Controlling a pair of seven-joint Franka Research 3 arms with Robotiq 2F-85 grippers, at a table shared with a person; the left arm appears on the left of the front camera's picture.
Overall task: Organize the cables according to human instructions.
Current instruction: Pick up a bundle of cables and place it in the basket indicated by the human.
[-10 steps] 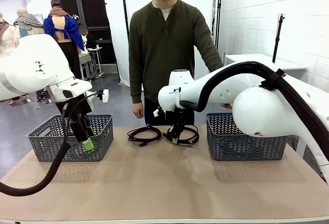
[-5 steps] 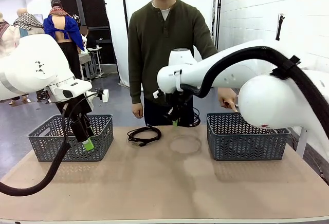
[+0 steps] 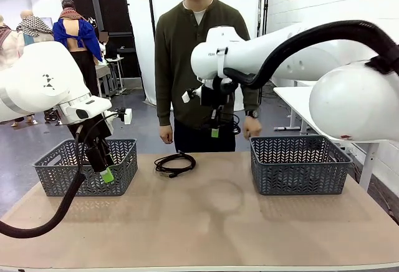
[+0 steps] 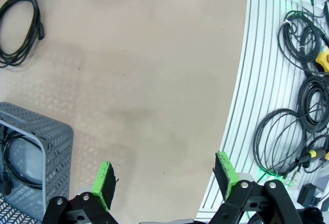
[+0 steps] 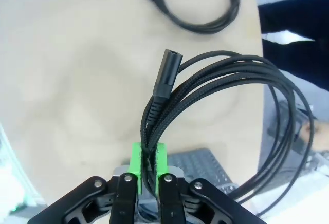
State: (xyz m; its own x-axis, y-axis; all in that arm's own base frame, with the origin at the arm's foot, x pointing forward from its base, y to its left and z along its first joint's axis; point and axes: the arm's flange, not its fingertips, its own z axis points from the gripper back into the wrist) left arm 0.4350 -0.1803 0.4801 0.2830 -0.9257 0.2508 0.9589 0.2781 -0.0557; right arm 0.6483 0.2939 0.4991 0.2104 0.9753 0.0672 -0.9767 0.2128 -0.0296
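A tan table runs across the front view, with a person in a dark olive shirt standing at its far side.

At the far left of the table sits a grey lattice basket. In the left wrist view this basket holds a coil of black cable. The left gripper hangs in front of the basket's right half. In its own wrist view the left gripper has its green-padded jaws spread wide, with nothing between them and bare table below.

Just right of that basket, near the table's far edge, a loose cable lies coiled flat on the table. It also shows at the top left of the left wrist view and at the top of the right wrist view.

Right of centre, the right gripper is in the air in front of the person's waist, well above the table. Its jaws are closed tight on a held cable. In the right wrist view the right gripper pinches the bundled strands of that cable. A chunky plug sticks up above the pads, and the loops fan out to the right.

The person's hand hangs just behind a second grey basket on the table's right side.
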